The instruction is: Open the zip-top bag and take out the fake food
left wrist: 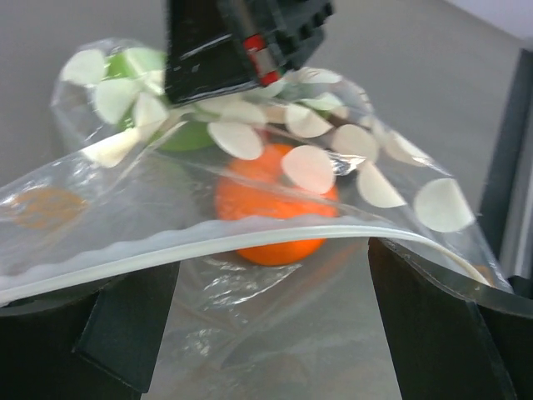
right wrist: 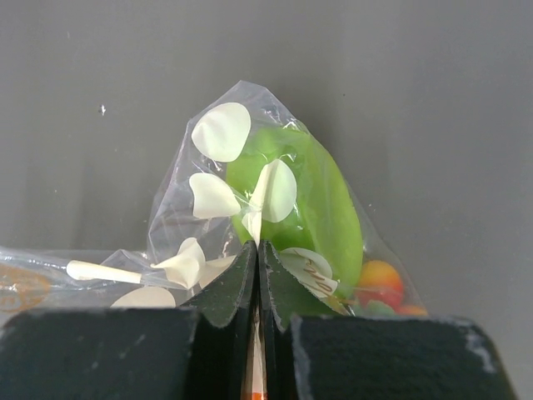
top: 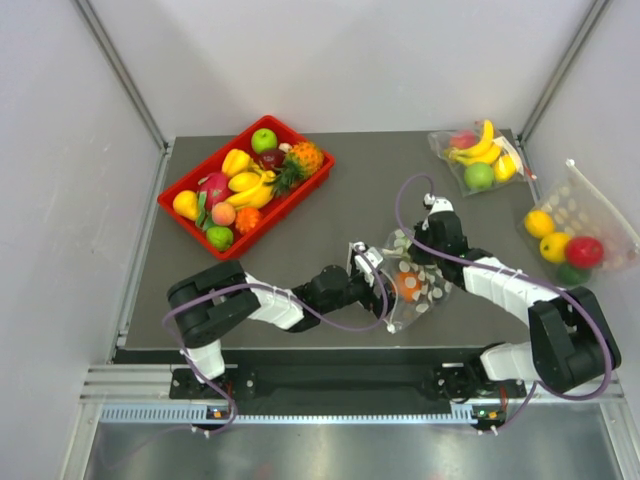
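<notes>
The zip-top bag [top: 418, 283], clear with pale round dots, lies on the dark table between both arms. My right gripper [right wrist: 257, 250] is shut on a fold of its film from above, and it also shows in the top view [top: 431, 248]. My left gripper [left wrist: 271, 333] stands open at the bag's mouth, a black finger [left wrist: 125, 325] on each side. The white zip strip [left wrist: 250, 237] arches across above the fingers, and the lower film lies between them. Inside sit an orange fruit [left wrist: 271, 212], a green fruit [right wrist: 321, 200] and a pinkish-orange one [right wrist: 381, 282].
A red tray [top: 207, 164] of mixed fruit stands at the back left. A clear bag with bananas and a green apple [top: 478, 158] lies at the back right. A bigger dotted bag of yellow and red fruit [top: 575, 235] sits at the right edge.
</notes>
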`<state>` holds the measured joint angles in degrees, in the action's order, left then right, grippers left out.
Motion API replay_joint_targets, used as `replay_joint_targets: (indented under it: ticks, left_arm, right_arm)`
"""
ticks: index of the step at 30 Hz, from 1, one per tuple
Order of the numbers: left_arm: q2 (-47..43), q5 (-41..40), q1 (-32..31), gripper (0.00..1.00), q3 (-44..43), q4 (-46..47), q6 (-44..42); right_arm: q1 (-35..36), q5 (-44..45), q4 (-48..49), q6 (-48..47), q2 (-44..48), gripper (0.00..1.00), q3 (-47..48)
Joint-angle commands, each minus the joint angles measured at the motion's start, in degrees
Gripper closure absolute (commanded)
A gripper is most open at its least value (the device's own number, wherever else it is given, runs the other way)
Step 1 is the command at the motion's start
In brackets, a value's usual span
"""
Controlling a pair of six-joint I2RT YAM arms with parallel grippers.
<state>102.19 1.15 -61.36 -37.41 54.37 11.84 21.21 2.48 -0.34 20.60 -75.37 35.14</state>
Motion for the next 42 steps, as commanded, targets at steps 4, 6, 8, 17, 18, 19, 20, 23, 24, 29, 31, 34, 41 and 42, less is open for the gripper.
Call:
replay_joint_targets:
  ticks: [4, 6, 8, 17, 18, 19, 20, 23, 24, 29, 31, 34, 41, 42]
  left_arm:
    - [3.9, 6.4, -0.8, 0.02, -4.5, 7.1, 1.8]
    - [5.0, 6.4, -1.0, 0.02, -5.8, 6.1, 1.5]
    - [6.9, 6.5, -1.1, 0.02, -8.3, 4.7, 0.8]
    - [11.3, 4.2, -2.0, 0.01, -15.0, -4.3, -2.3]
    - [11.7, 2.6, -2.5, 0.01, -15.7, -5.8, -3.2]
    - [12.1, 1.8, -2.7, 0.01, -16.5, -7.3, -3.9]
    - [12.4, 1.1, -3.1, 0.02, -16.7, -9.2, -5.3]
    - [12.8, -3.7, -4.6, 0.02, -17.6, -13.3, -8.4]
    - [12.9, -4.6, -5.3, 0.02, -17.9, -14.1, -9.2]
    - [13.2, -8.5, -6.4, 0.07, -18.4, -16.0, -10.8]
    - [13.2, -8.5, -6.4, 0.23, -18.6, -16.0, -10.8]
    - [12.0, -8.9, -6.5, 0.51, -16.9, -13.2, -10.1]
    - [6.4, -9.8, -6.5, 0.72, -10.6, -4.7, -8.3]
    - [5.7, -9.6, -6.5, 0.74, -9.4, -4.3, -8.2]
  right_arm:
    - [-0.6, -0.5, -5.8, -0.8, 1.6, 1.0, -1.9]
    - [-0.6, -0.7, -6.0, -0.8, 2.2, 1.0, -2.2]
    - [-0.6, -1.0, -6.2, -0.8, 2.5, 1.0, -2.1]
    - [-0.6, -2.3, -6.3, -0.1, 4.4, 1.0, -2.4]
    - [-0.6, -2.2, -6.3, 0.0, 4.4, 1.0, -2.4]
    - [-0.5, -2.3, -6.3, 0.0, 4.6, 1.0, -2.5]
    - [-0.5, -2.2, -6.3, 0.0, 4.7, 1.0, -2.6]
    - [-0.6, -2.2, -6.3, 0.1, 5.2, 1.0, -2.8]
    - [-0.6, -2.2, -6.3, 0.2, 5.3, 1.0, -2.9]
    - [-0.6, -2.3, -6.0, 0.5, 5.6, 1.0, -2.9]
    - [-0.6, -2.2, -5.9, 0.6, 5.6, 1.0, -2.9]
    - [-0.6, -2.2, -6.1, 0.6, 5.7, 1.0, -3.1]
    - [-0.5, -2.3, -6.1, 0.5, 5.5, 1.0, -3.2]
    - [-0.6, -2.2, -6.2, 0.5, 5.6, 1.0, -3.1]
